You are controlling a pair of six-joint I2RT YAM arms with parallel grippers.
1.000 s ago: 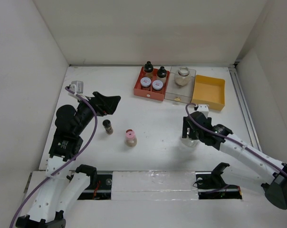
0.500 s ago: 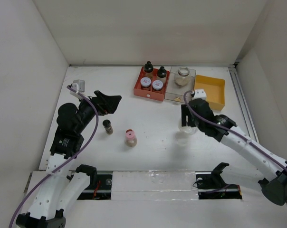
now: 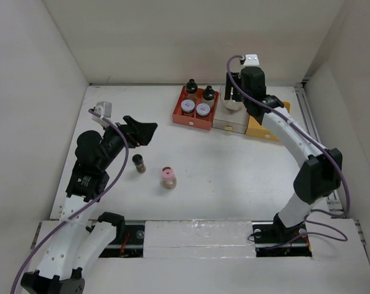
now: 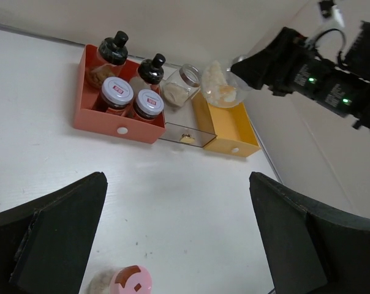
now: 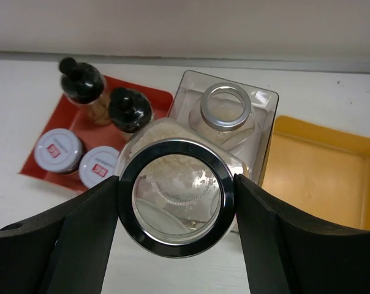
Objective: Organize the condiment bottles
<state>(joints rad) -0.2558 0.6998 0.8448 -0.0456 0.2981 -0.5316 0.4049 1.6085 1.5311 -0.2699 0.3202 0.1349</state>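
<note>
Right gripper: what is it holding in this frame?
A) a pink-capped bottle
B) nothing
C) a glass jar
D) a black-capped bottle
C: in the right wrist view, the right gripper has its fingers pressed against both sides of a glass jar with a metal rim, while the pink-capped bottle stands alone on the table.

Two black-capped bottles, two grey-lidded jars, two glass jars, one pink-capped bottle, one dark shaker, three trays.
</note>
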